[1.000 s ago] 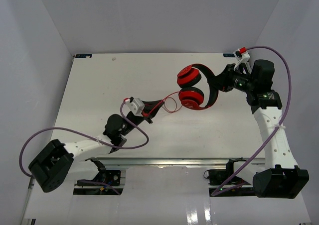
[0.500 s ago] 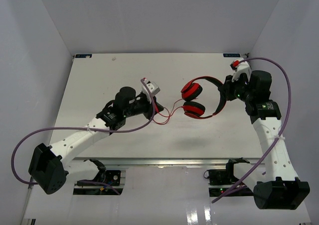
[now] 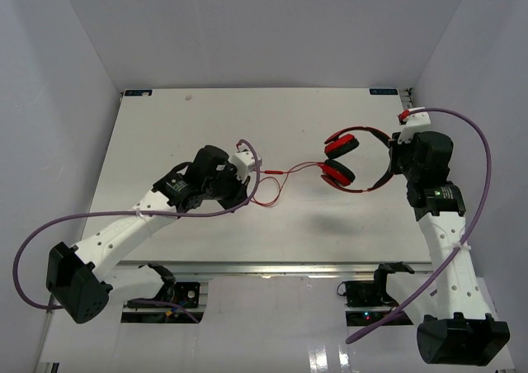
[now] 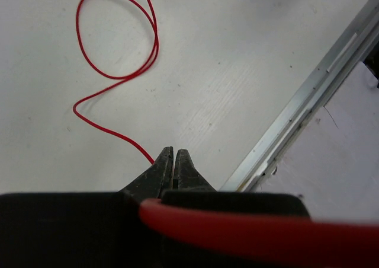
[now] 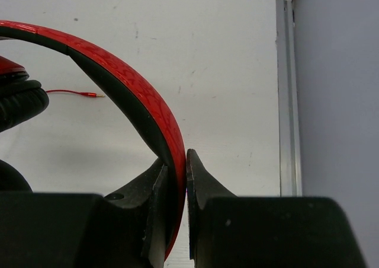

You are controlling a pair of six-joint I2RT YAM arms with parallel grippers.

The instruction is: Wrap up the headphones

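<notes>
A white table is seen from above, with two robot arms reaching over it from the near edge. A purple cable loops off the left arm.

The left gripper sits left of the table's centre. In the left wrist view its fingers are pressed together, and the thin red cord meets them right at the tips, so it appears pinched there. Beyond the tips the cord bends across the table and curls into a loop. A blurred red band crosses close to that lens; what it is cannot be told. A metal rail runs along the table edge on the right of this view.

From above, the cord runs in a nearly straight line rightward from the left gripper to the headphones, with slack curling just below it.

The headphones are right of centre, held off the table; a faint shadow falls on the surface nearer the arms. Their two red earcups face left, and the headband arcs right to the right gripper.

In the right wrist view, that gripper's fingers are clamped on the red-and-black headband from both sides. The cord's plug shows beyond it.

A second purple cable arches over the right arm.
</notes>
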